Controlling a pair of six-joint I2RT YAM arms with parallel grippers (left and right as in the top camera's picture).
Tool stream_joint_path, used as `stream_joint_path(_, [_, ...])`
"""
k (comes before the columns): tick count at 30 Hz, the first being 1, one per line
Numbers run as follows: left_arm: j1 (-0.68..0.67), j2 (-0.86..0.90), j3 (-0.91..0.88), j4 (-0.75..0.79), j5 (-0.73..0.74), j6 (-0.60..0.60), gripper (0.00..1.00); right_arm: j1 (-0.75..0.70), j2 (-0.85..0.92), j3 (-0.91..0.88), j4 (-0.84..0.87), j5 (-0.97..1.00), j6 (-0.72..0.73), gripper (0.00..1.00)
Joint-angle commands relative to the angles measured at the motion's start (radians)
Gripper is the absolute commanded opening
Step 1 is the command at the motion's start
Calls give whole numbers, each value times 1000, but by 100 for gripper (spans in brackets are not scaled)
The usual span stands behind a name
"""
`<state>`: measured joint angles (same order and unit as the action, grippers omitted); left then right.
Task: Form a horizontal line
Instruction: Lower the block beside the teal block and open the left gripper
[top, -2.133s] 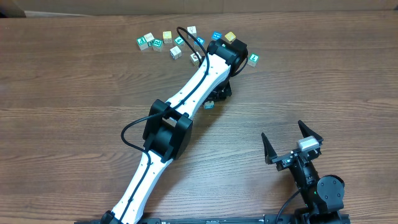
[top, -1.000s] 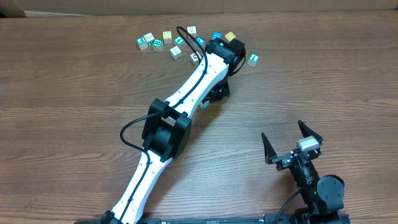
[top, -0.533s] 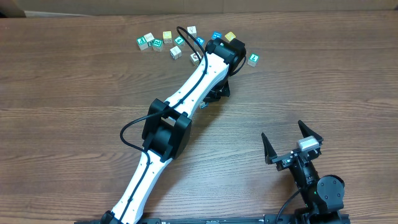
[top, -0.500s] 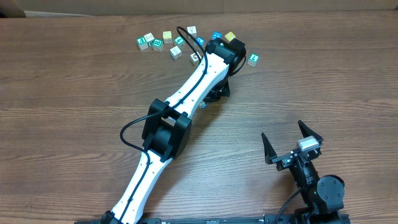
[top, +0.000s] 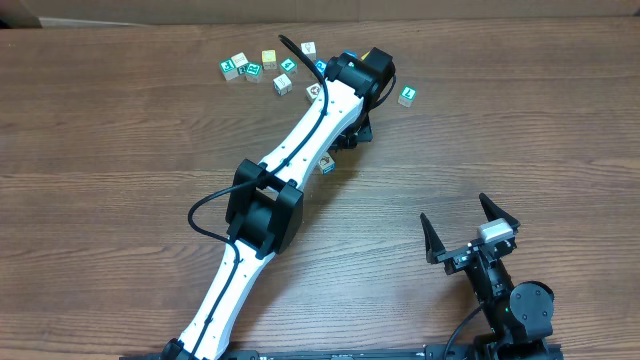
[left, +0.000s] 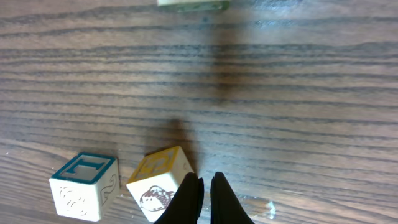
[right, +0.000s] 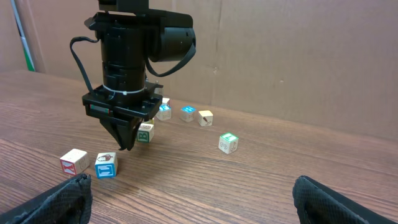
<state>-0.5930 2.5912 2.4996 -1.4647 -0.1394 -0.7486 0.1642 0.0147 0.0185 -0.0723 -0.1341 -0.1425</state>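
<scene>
The line is only begun: two cubes side by side. At upper centre the other cubes wait scattered. The left tool is clenched, empty; the right tool released.

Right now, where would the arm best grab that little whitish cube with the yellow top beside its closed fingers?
By two opposite side faces, coming straight down from above. The whitish cube with the yellow top sits flat, sides upright. The teal-topped cube crowds one side, so probably use the other pair; the left gripper must open first.
</scene>
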Motion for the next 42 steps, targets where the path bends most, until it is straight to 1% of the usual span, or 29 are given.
stream_joint_path(1, [-2,3,22,5,-4,16,4,5,-12,-11,3,-2,0,100])
stream_joint_path(10, [-10,8,-37,10,-32,21,4,5,-12,-11,3,-2,0,100])
stream_joint_path(15, [-13,8,-39,1,-32,21,4,5,-12,-11,3,-2,0,100])
stream_joint_path(21, [-21,8,-43,-5,-25,72,4,5,-12,-11,3,-2,0,100])
stream_joint_path(28, [-23,8,-43,30,-25,72,4,5,-12,-11,3,-2,0,100])
stream_joint_path(42, [-24,16,-44,32,-24,102,4,5,-12,-11,3,-2,0,100])
